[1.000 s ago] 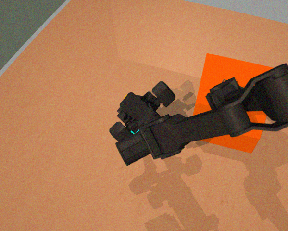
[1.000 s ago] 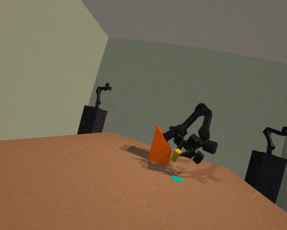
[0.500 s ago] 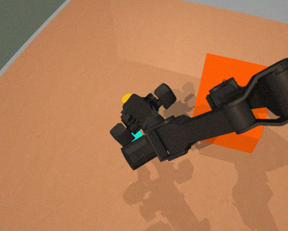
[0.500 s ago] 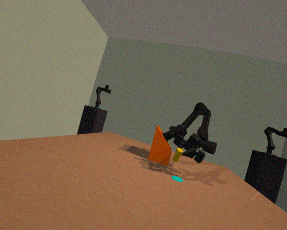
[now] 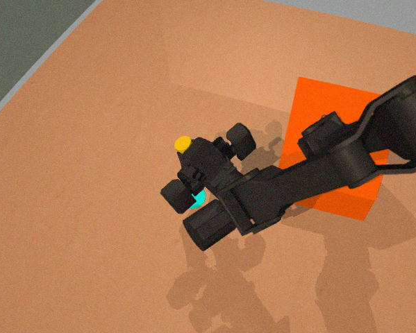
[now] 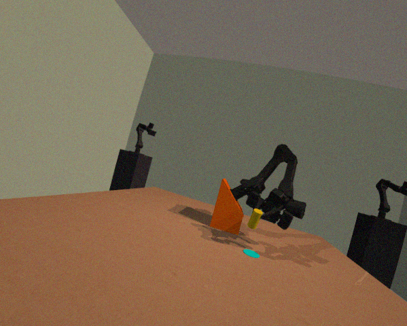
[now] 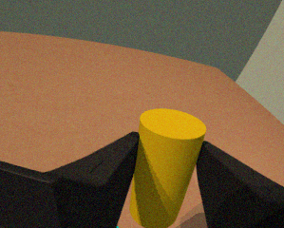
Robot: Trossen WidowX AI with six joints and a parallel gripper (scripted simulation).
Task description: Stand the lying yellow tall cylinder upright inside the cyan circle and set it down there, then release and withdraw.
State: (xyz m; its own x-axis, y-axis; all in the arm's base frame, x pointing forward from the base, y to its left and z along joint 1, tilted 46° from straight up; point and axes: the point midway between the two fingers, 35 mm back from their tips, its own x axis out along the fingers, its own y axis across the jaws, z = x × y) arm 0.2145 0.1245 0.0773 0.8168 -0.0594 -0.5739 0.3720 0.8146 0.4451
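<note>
The yellow tall cylinder (image 5: 182, 143) (image 6: 255, 218) (image 7: 167, 166) is held in the air between the fingertips of my gripper (image 7: 168, 144), which is shut on it. It stands close to upright, with a slight tilt in the exterior view. Its lower end is clear of the table. The cyan circle (image 5: 199, 199) (image 6: 251, 253) lies flat on the table, below the cylinder in the exterior view. In the top view the gripper body hides part of the circle, and the fingertips are hidden under it.
An orange wedge-like block (image 5: 330, 96) (image 6: 226, 214) stands beside the circle, under the forearm in the top view. Two dark pedestals (image 6: 130, 170) (image 6: 377, 245) with small arms stand beyond the table (image 5: 75, 222) (image 6: 126, 263). The arm's shadows fall near the circle.
</note>
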